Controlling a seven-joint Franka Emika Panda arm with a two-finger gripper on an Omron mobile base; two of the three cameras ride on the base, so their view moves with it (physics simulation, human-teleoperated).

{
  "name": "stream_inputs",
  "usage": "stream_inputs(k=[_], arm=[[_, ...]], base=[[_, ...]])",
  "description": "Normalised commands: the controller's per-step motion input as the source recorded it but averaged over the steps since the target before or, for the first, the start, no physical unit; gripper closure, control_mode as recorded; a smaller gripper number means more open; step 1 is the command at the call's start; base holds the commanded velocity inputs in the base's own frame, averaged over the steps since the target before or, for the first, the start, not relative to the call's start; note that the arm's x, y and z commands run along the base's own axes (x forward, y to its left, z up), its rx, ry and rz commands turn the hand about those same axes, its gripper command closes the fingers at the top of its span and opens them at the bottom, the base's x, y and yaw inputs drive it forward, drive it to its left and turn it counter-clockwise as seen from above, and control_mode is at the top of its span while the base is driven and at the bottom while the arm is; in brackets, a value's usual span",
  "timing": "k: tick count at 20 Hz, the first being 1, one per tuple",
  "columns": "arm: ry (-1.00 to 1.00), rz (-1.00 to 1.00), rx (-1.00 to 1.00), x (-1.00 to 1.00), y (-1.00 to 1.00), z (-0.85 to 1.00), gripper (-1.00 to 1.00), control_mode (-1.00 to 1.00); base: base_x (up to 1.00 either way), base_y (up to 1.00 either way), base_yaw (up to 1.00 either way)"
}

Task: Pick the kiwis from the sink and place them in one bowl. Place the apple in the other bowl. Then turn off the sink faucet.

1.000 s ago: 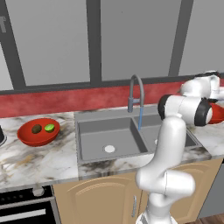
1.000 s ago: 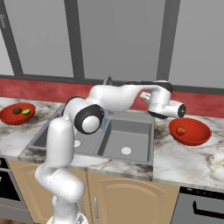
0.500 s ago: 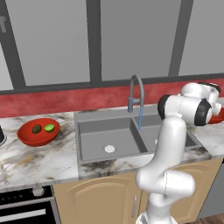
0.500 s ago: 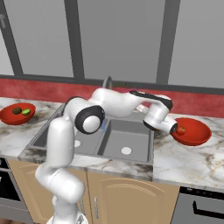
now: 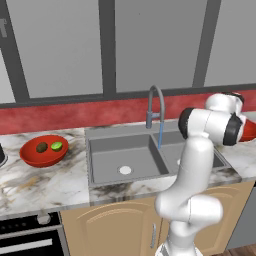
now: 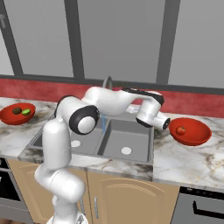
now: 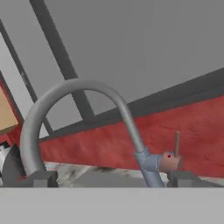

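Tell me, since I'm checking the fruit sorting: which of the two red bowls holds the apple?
The red bowl on the counter right of the sink holds the apple; the other red bowl, left of the sink, holds the two kiwis.

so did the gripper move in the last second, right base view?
Yes. The gripper dropped and swung back toward the faucet. It now faces the faucet; the apple lies in the right-hand red bowl.

Glossy white arm, dark joints
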Motion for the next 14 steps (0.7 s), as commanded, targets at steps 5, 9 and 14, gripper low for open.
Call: stream_inputs(k=[5,9,14], arm=[[-0.22,0.06,-0.11,-0.03,0.41,0.0,-1.0,-1.0],[-0.16,0.13,-0.14,0.0,0.29,-0.09,-1.0,-1.0],[0.0,0.13,-0.17,0.0,0.05,-0.22,-1.0,-1.0]], base=[[0.0,0.0,0.0],[0.0,0.0,0.0],[0.0,0.0,0.0]])
